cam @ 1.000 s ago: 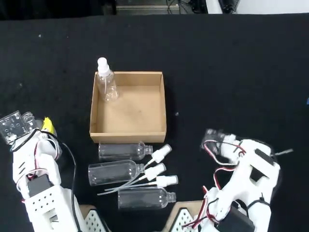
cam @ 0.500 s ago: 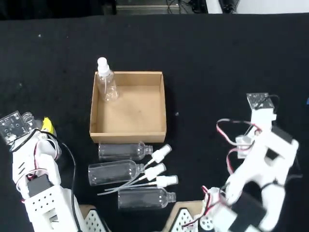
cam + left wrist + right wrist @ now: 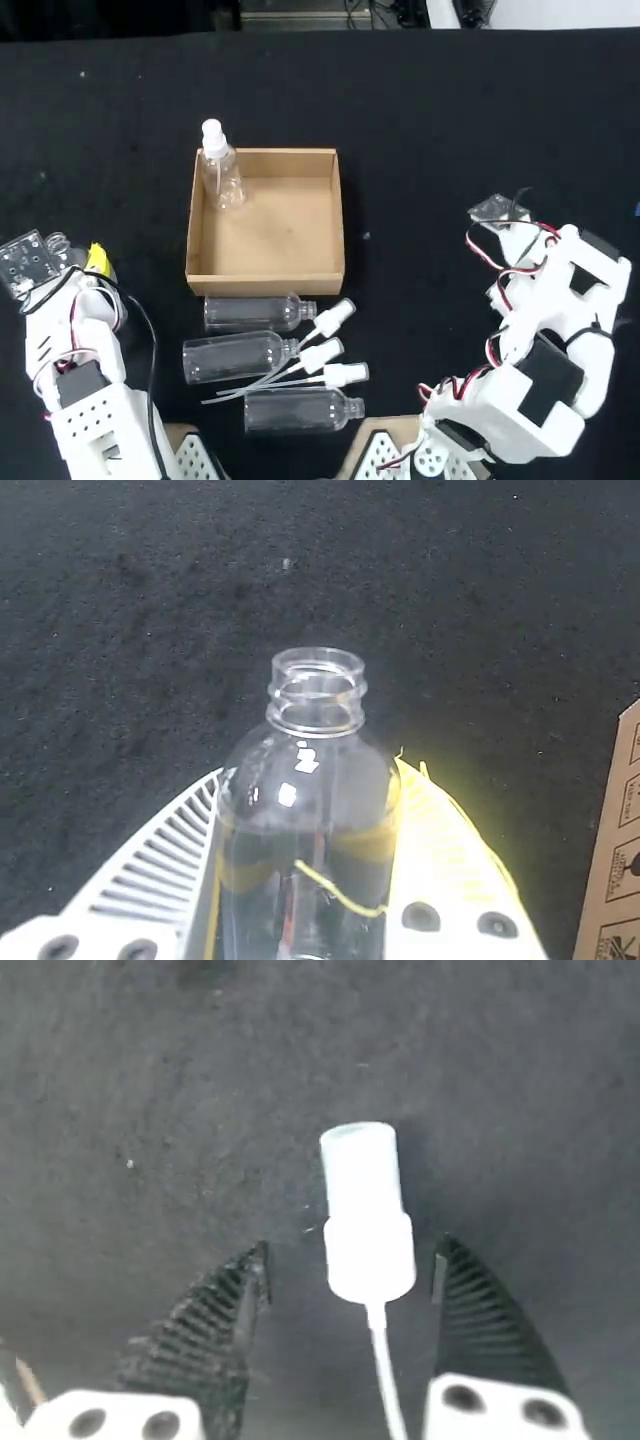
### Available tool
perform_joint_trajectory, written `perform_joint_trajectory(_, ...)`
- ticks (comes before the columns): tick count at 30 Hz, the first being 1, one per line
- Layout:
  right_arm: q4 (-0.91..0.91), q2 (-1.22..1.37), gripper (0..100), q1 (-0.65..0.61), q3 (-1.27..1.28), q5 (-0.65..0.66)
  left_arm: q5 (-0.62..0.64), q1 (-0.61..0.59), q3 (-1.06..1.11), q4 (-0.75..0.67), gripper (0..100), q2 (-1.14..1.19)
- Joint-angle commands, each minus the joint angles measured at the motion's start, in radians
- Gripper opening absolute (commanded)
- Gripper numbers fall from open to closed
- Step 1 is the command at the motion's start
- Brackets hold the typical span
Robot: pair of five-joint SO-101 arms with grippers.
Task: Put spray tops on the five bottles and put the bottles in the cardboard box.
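Note:
My left gripper [image 3: 315,780] is shut on a clear open-necked bottle [image 3: 305,810], held above the black table; its arm [image 3: 75,340] is at the front left. My right gripper [image 3: 350,1250] is open, its fingers on either side of a white spray top [image 3: 367,1215] lying on the table, with a gap on each side. The right arm [image 3: 545,300] is at the front right. The cardboard box [image 3: 265,270] holds one capped bottle [image 3: 220,170] upright in its far left corner. Three uncapped bottles [image 3: 240,357] lie in front of the box, with three spray tops [image 3: 322,353] beside their necks.
The black table [image 3: 450,120] stretches open behind and to the right of the box. The arm bases [image 3: 380,455] stand at the front edge, close to the nearest lying bottle [image 3: 300,410].
The right arm has turned its gripper, keeping it low and in nearly the same place. The left arm and the bottles have not moved.

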Motion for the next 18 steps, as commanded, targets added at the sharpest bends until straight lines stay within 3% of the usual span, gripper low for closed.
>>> perform_joint_trajectory(1,-0.1,0.012,20.3,0.003,-0.021,0.107,-0.003,-0.008,-0.015,-0.025,3,-0.018)
perform_joint_trajectory(7,-0.123,0.028,1.1,0.02,0.013,0.247,0.003,-0.002,-0.012,-0.026,3,-0.018)
perform_joint_trajectory(11,-0.098,0.002,0.9,0.026,0.012,0.241,0.003,-0.002,-0.012,-0.026,3,-0.02)
perform_joint_trajectory(14,-0.003,-0.09,1.0,0.017,-0.01,0.118,0.003,-0.002,-0.016,-0.026,3,-0.02)
perform_joint_trajectory(18,0.14,-0.254,1.1,-0.041,-0.091,-0.181,0.003,-0.007,-0.016,-0.044,3,-0.02)
